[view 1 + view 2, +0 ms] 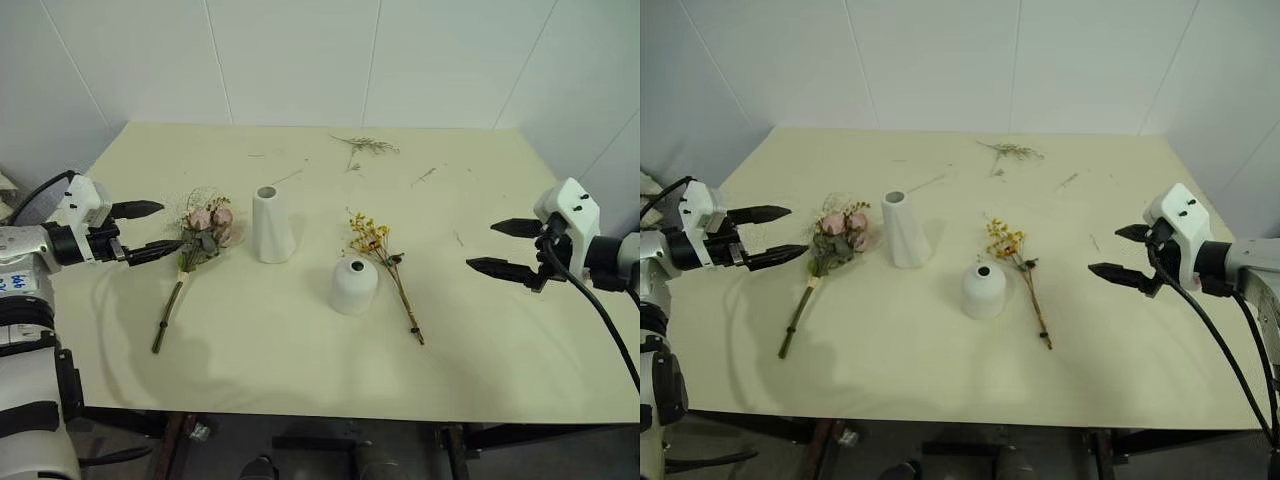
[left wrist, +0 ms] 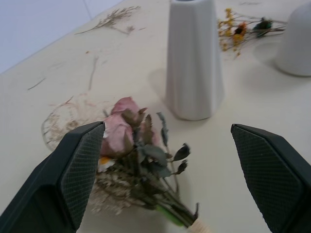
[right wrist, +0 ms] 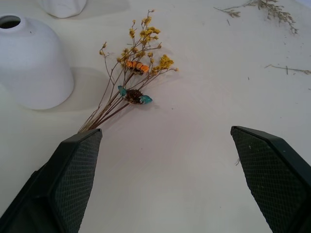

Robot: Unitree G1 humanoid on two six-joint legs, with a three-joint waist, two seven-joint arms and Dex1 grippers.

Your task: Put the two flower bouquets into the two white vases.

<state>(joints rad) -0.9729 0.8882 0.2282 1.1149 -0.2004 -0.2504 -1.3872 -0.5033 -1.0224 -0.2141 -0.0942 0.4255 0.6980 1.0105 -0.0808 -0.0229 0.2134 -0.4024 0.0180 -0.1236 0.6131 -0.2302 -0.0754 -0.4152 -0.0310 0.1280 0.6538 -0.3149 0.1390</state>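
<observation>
My left gripper (image 1: 140, 231), wide open, empty, has pink rose bouquet (image 1: 203, 238) at its 3 o'clock, stem running 7 o'clock; right gripper (image 1: 508, 248) open, empty.

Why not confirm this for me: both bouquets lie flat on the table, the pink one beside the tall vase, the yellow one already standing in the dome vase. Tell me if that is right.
Not quite. The yellow bouquet is not in the dome vase; it lies flat on the table beside it, as the left eye view shows. The pink bouquet does lie beside the tall vase.
</observation>
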